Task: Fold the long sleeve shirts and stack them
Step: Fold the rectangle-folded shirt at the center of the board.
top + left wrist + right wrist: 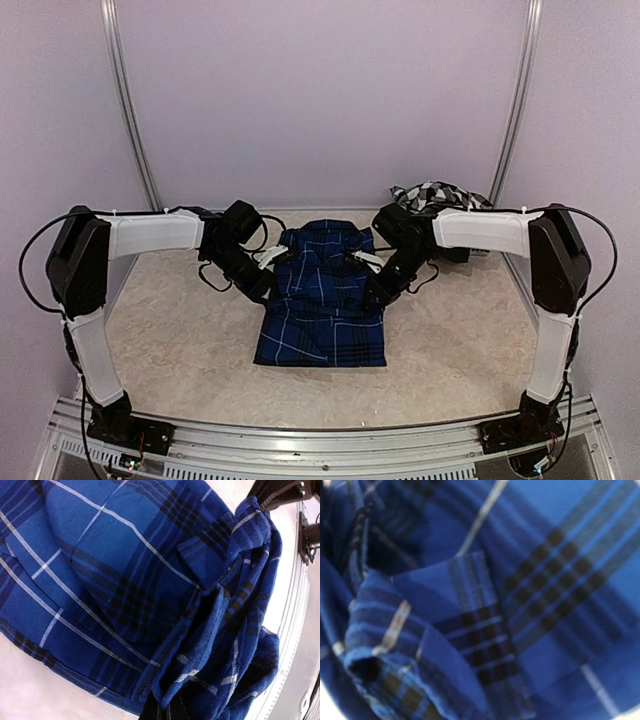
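The navy plaid shirt (322, 305) lies partly folded in the middle of the table, with its middle lifted off the surface. My left gripper (272, 258) pinches the lifted cloth at its left side. In the left wrist view its dark fingers (161, 711) are shut on a bunched fold of the shirt (125, 575). My right gripper (362, 258) holds the lifted cloth at its right side. The right wrist view is filled by blue plaid (545, 580) and its fingers are hidden. The black-and-white checked shirt (436, 194) lies crumpled at the back right.
The back wall stands close behind the shirts. The table's metal front rail (320, 440) runs along the near edge between the arm bases. The table edge rail also shows in the left wrist view (300, 605).
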{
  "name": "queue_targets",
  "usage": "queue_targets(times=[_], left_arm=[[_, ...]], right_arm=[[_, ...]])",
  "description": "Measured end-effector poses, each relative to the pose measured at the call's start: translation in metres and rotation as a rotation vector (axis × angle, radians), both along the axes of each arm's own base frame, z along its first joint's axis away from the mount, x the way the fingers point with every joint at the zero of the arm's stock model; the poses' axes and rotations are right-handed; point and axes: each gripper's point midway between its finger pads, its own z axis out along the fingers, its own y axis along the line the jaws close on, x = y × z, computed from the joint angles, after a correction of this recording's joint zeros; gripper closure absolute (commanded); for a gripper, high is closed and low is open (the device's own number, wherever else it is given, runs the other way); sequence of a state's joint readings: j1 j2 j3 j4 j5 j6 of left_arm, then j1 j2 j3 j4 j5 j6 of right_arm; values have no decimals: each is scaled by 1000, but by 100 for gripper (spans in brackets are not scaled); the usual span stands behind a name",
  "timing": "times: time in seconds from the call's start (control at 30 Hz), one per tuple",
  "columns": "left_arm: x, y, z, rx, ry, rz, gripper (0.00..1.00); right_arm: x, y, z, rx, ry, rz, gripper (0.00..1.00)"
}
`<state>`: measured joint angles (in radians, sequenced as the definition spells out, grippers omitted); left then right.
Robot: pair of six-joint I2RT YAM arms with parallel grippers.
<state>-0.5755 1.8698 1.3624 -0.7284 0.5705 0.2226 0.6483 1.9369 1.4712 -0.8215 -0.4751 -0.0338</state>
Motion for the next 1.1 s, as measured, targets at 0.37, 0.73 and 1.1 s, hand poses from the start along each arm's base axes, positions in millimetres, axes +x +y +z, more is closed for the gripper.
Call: queue_targets(times=[0.37,0.73,1.1], left_arm=[[57,4,-26,30,33,144,100],[73,3,-17,-53,40,181,100],[79,-1,-10,-109,41,190,100]], right_arm=[[50,-6,-7,-5,-16,-34,99],[79,-2,7,24,-52,-66,58],[79,-24,1,107,-59,-146,26]])
